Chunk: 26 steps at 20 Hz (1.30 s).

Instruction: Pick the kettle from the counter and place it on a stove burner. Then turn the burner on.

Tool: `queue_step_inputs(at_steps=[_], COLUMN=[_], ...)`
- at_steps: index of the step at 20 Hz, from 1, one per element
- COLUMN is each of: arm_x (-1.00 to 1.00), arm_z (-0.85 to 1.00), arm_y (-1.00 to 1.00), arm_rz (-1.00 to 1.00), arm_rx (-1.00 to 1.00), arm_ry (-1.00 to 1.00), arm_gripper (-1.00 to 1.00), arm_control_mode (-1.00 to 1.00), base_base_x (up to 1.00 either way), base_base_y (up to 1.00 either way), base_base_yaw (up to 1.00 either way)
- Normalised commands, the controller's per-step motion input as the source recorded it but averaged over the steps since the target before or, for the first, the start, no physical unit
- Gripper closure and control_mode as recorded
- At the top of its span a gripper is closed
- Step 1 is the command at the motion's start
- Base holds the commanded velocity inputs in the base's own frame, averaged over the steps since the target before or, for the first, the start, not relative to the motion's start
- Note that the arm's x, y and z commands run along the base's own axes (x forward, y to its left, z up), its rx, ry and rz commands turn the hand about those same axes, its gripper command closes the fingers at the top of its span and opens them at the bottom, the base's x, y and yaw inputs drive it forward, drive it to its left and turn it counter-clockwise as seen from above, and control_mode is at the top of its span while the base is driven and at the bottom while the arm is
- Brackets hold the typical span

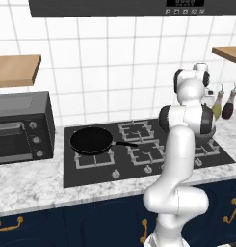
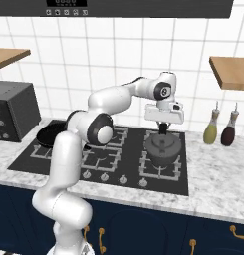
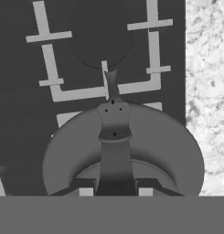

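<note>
The gripper (image 2: 163,130) is clenched on the kettle (image 2: 163,148) handle, the kettle sitting on the front burner (image 2: 162,169) at the cooktop's three o'clock end. A black frying pan (image 1: 92,140) rests at nine o'clock; white tiles behind, marble counter (image 2: 213,184) around.

Gripper (image 3: 115,192) clamps kettle (image 3: 150,146) handle over burner grate (image 3: 86,93)
</note>
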Motion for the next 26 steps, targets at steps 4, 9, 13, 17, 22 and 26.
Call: queue_step_inputs(at_steps=[4,9,13,17,22,26], arm_x=[0.00,0.00,0.00,-0.07,-0.10,-0.13], arm_z=[-0.37,-0.17,0.00,0.00,0.00,0.11], arm_y=[0.01,0.03,0.01,0.00,0.00,0.00], arm_rz=[0.00,0.00,0.00,0.00,0.00,0.00], arm_rx=[0.00,0.00,0.00,0.00,0.00,0.00], arm_ry=[0.00,0.03,0.02,0.00,0.00,0.00], arm_gripper=[1.00,1.00,-1.00,-1.00,-1.00,-1.00], arm_control_mode=[-1.00,-1.00,-1.00,-1.00,-1.00,-1.00], base_base_x=[0.00,0.00,0.00,0.00,0.00,0.00], base_base_y=[0.00,0.00,0.00,0.00,0.00,0.00], base_base_yaw=[0.00,0.00,0.00,0.00,0.00,0.00])
